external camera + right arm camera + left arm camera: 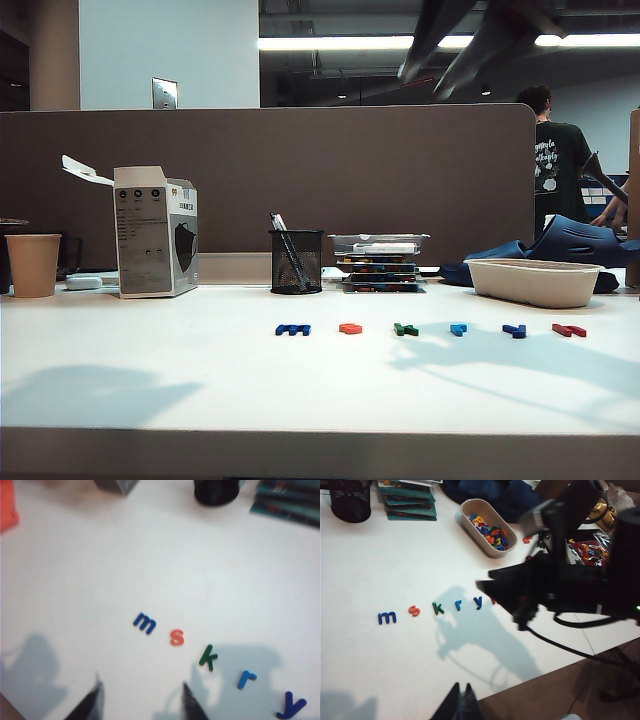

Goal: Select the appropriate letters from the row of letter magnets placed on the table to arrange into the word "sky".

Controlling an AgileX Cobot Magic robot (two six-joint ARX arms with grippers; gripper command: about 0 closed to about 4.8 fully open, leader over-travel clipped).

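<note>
My right tool [142, 700] hangs with jaws apart and empty above the surface [100, 570]; the orange-red s [177, 637], green k [208, 657] and blue y [290, 706] sit untouched in their row toward two o'clock. Left tool [461, 700]: I cannot tell its state. No letter placed yet; all three remain.

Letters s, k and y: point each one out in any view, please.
orange-red s [177, 637], right wrist view, middle of its curve
dark green k [208, 657], right wrist view, its stem
dark blue y [290, 706], right wrist view, where its strokes meet
</note>
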